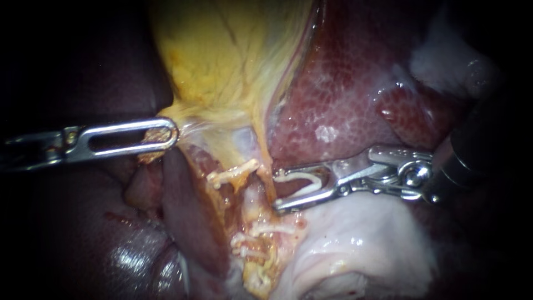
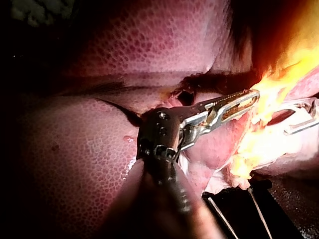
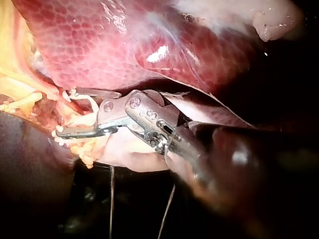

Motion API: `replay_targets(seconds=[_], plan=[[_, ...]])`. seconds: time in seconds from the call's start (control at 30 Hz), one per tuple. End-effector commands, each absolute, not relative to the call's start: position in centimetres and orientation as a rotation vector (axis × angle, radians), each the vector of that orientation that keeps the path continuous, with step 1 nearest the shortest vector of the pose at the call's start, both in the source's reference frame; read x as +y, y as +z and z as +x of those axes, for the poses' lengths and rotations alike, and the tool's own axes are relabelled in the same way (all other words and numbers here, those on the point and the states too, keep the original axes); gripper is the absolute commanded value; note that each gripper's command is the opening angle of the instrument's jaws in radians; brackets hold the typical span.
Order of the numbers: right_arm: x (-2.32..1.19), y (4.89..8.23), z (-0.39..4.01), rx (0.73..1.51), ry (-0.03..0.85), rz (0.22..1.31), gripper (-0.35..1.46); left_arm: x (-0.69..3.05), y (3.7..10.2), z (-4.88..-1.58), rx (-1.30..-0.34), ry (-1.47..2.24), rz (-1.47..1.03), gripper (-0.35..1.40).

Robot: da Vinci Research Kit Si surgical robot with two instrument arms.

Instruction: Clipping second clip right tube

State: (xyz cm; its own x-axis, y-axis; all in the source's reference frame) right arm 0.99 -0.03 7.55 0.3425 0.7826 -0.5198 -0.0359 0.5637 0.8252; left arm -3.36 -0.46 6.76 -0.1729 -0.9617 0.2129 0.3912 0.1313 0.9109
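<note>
Target is taken to be the right tube [image 1: 254, 195]: a pale strand whose long axis runs from the gallbladder [image 1: 233, 55] neck downward. A placed clip [image 1: 272, 228] appears to cross the tube at the end away from the gallbladder. A neighbouring clip [image 1: 233, 175] sits on the next strand, on the tube's side away from the liver [image 1: 344, 100].

The right instrument [image 1: 276, 192] is parked on the tube's liver side. Its jaws are spread wide, with the tips just beside the tube and not yet around it. A loaded clip [image 1: 302, 178] is carried between the jaws, its legs lying along both, and nothing else is held. The shaft is set roughly across the tube's axis, so the mouth faces the tube nearly square-on.

The left instrument [image 1: 166, 136] is well apart from the tube on the opposite side. Its jaws are closed on the gallbladder edge, and that tissue looks stretched away from the tube.

Judgement:
- The right instrument is nearer by a clear margin.
- A straight advance across the tube's axis is called for, so that the tube is taken between the jaws on the gallbladder side of the placed clip.
- Spacing to the placed clip should be checked, since the jaw tip nearer it could foul it.
</note>
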Motion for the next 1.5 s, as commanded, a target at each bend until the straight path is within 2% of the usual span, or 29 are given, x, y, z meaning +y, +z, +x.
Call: replay_targets(seconds=[0.03, 0.33, 0.5, 0.73, 0.87, 1.5], plan=[[-0.02, 7.55, 0.99, 1.102, 0.619, 0.819, 0.59, -0.47, 6.76, -3.36, -1.143, -1.384, 0.686, -0.35], [-0.06, 7.71, 1.15, 1.102, 0.622, 0.804, 0.59, -0.47, 6.76, -3.37, -1.143, -1.385, 0.685, -0.35], [-0.20, 7.75, 1.32, 1.103, 0.622, 0.792, 0.60, -0.47, 6.76, -3.37, -1.143, -1.385, 0.685, -0.35], [-0.39, 7.65, 1.33, 1.103, 0.583, 0.828, 0.60, -0.47, 6.75, -3.36, -1.143, -1.385, 0.686, -0.35], [-0.52, 7.74, 1.36, 1.103, 0.564, 0.834, 0.59, -0.46, 6.75, -3.36, -1.143, -1.385, 0.686, -0.35], [-0.69, 8.01, 1.59, 1.089, 0.586, 0.844, 0.58, -0.46, 6.75, -3.37, -1.143, -1.385, 0.686, -0.35]])
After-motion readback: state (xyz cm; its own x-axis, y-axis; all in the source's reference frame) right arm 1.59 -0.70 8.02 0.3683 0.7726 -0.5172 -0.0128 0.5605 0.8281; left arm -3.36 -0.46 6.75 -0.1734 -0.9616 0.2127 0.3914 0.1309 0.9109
